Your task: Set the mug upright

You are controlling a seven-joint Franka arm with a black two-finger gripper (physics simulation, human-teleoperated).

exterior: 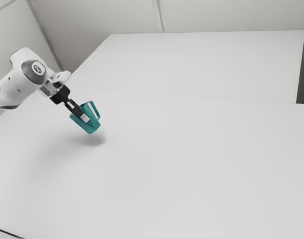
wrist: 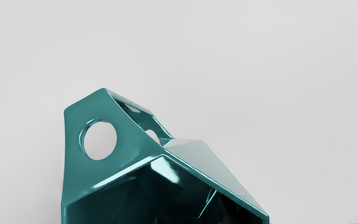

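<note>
because the gripper (exterior: 84,117) pinches it, the mug (exterior: 93,126) hangs tilted above the table (exterior: 192,164), toward its arm-side edge.

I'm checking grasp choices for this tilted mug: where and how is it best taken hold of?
I'd pinch the mug's side wall at the rim, coming from the open-mouth side, one finger inside and one outside. The mouth faces the gripper, and the wall is flat and thin-edged. The handle juts out sideways, likely a more awkward hold.
</note>
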